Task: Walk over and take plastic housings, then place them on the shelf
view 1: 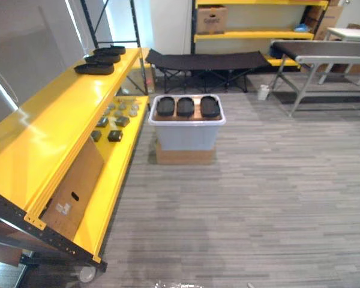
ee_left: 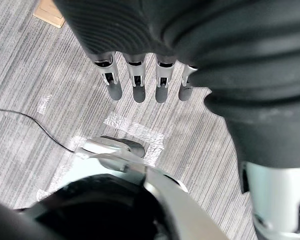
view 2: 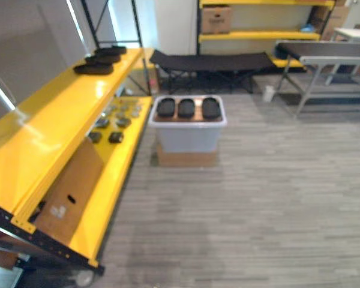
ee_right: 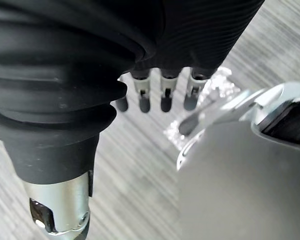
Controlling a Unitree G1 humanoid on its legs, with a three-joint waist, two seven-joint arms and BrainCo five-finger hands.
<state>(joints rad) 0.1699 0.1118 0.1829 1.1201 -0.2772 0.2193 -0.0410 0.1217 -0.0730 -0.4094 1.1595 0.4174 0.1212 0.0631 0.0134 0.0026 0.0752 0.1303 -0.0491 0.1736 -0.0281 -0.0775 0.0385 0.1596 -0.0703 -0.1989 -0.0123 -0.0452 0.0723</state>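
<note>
Three black plastic housings [view 1: 185, 106] lie side by side on top of a white bin [view 1: 186, 135] that stands on the floor ahead, just right of the yellow shelf [view 1: 60, 114]. Several more black housings [view 1: 94, 68] rest at the far end of the shelf's top level. In the left wrist view my left hand [ee_left: 136, 82] hangs over the grey floor with straight fingers and nothing in it. My right hand [ee_right: 165, 90] hangs the same way in the right wrist view, fingers straight and empty.
Small dark parts [view 1: 114, 135] and a leaning cardboard sheet [view 1: 72, 192] sit on the shelf's lower level. A black folding cot [view 1: 207, 61] stands behind the bin. A grey metal table [view 1: 324, 54] is at the back right, with a small white cup [view 1: 263, 92] on the floor near it.
</note>
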